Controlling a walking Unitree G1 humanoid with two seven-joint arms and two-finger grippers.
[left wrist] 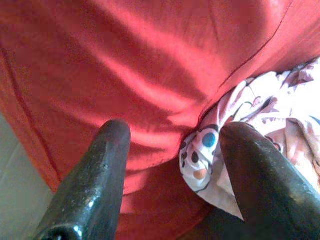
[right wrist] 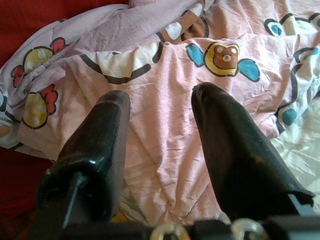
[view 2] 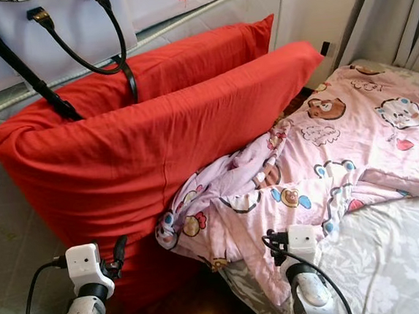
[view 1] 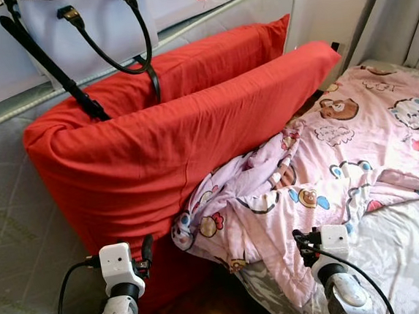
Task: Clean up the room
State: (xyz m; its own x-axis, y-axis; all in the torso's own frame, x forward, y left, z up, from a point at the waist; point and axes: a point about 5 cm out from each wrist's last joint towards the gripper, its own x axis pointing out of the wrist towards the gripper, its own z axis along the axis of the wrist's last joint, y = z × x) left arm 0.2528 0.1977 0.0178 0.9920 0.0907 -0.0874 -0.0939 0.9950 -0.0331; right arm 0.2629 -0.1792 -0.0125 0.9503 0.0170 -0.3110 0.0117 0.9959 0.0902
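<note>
A pink cartoon-print blanket (view 1: 341,153) lies rumpled across the bed (view 1: 416,249), its corner hanging off the bed's left edge. One big folded red cushion leans upright against the headboard, touching the blanket. My left gripper (left wrist: 172,150) is open, low at the left, facing the red cushion (left wrist: 150,70) with the blanket corner (left wrist: 215,155) beside one finger. My right gripper (right wrist: 160,107) is open just above the pink blanket (right wrist: 165,135), nothing between its fingers (right wrist: 100,135).
A white handbag with black straps (view 1: 89,35) hangs over the cushion against the grey quilted headboard (view 1: 9,218). Dark wooden floor (view 1: 208,311) shows between the cushion and the bed. Grey curtains (view 1: 402,8) hang at the far right.
</note>
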